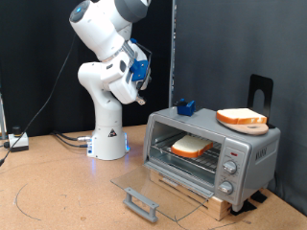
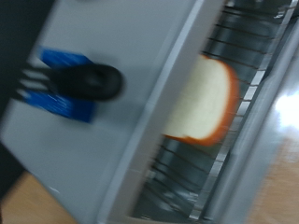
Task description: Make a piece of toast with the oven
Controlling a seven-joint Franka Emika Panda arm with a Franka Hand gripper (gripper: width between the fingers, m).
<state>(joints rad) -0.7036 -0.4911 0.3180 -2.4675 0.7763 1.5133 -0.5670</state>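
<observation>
The silver oven [image 1: 251, 146] stands at the exterior view's right on a wooden board, its glass door [image 1: 158, 185] folded down flat with the grey handle [image 1: 141, 202] at the front. Inside, the piece of toast [image 1: 192, 146] lies pale on the wire rack. My gripper [image 1: 142, 93] hangs in the air above and to the exterior view's left of the oven, touching nothing. The blurred wrist view looks down on the oven's top [image 2: 131, 112] and on the piece of toast [image 2: 204, 101] on the rack [image 2: 245, 47]; my fingers do not show there.
A pinkish-tan plate [image 1: 228, 122] with another bread slice [image 1: 245, 116] sits on the oven's top, beside a small blue and black object [image 1: 185, 105] [image 2: 73, 84]. A black stand [image 1: 260, 91] rises behind. Cables [image 1: 67, 139] run by the robot's base.
</observation>
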